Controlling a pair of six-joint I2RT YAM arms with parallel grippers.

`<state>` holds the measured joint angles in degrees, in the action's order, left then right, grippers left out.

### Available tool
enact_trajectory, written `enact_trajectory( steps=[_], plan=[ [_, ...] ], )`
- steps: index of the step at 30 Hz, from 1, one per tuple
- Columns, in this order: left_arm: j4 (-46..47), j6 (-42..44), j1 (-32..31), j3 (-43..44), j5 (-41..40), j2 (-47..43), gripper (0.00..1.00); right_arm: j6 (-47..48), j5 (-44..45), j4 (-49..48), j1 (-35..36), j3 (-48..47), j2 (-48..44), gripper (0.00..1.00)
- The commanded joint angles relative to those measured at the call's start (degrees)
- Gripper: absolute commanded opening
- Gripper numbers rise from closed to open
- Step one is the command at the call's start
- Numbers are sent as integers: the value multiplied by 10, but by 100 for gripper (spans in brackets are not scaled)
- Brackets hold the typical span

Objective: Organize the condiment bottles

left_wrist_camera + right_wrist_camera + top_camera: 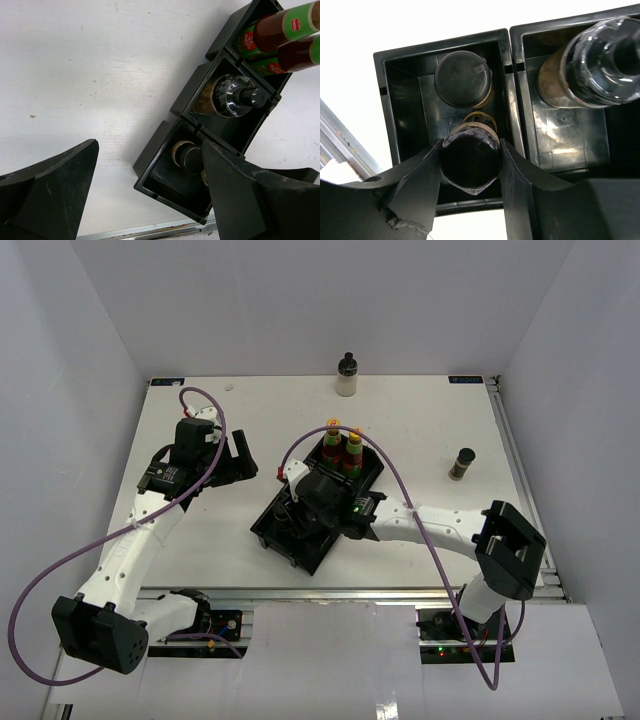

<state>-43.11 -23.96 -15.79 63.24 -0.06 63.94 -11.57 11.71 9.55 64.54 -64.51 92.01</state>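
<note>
Right hand (471, 165) clamped on jar (470, 150) over tray (390, 100) cell beside second jar (463, 78); cramped cell, so release could topple either. Left hand (150, 150) stood apart, empty.

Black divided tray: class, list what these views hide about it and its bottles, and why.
Right wrist view: the dark round-lidded jar in the right tool hides nearly all its body under its lid.
Top external view: the right arm covers middle compartments of the black divided plastic tray.
Left wrist view: the two red-sauce bottles lose their tops at the right edge.
</note>
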Motion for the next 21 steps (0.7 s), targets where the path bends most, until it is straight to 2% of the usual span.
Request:
enact_trajectory(
  steps=[1, 5, 12, 21],
  plan=[
    [3, 9, 5, 3, -6, -14, 95, 1, 15, -44, 9, -24, 6, 11],
    [5, 9, 7, -1, -5, -15, 95, 1, 23, -49, 12, -23, 14, 16],
    [6, 9, 7, -3, -4, -16, 95, -3, 26, -52, 16, -25, 28, 40],
    [3, 7, 8, -1, -3, -21, 95, -4, 37, -42, 18, -27, 38, 58]
  ],
)
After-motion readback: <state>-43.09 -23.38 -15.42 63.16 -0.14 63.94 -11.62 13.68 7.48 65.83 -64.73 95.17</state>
